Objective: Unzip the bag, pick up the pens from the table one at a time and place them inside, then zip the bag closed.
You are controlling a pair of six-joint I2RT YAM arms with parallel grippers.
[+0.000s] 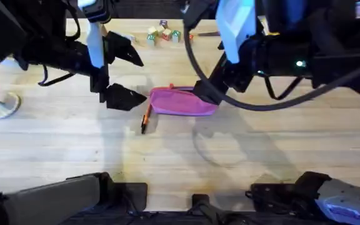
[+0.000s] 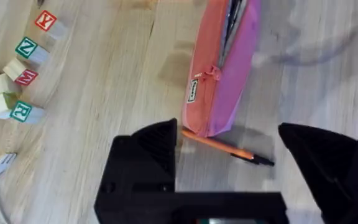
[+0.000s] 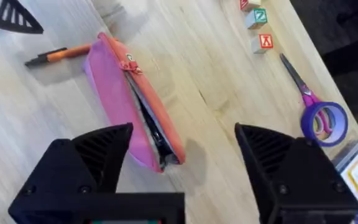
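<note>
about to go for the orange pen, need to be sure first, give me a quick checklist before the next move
1. Bag unzipped: ok, the zipper gapes in both wrist views, with dark content showing inside.
2. Orange pen reachable: ok, it lies flat on the table, one end tucked against the bag's end.
3. Left fingers open: ok, spread wide, nothing between them.
4. Right fingers open: ok, spread over the bag's other end, empty.
5. Left gripper lined up: not yet, the hand is still high above the table and the pen points from finger to finger.
6. Other pens left on the table: cannot tell.
</note>
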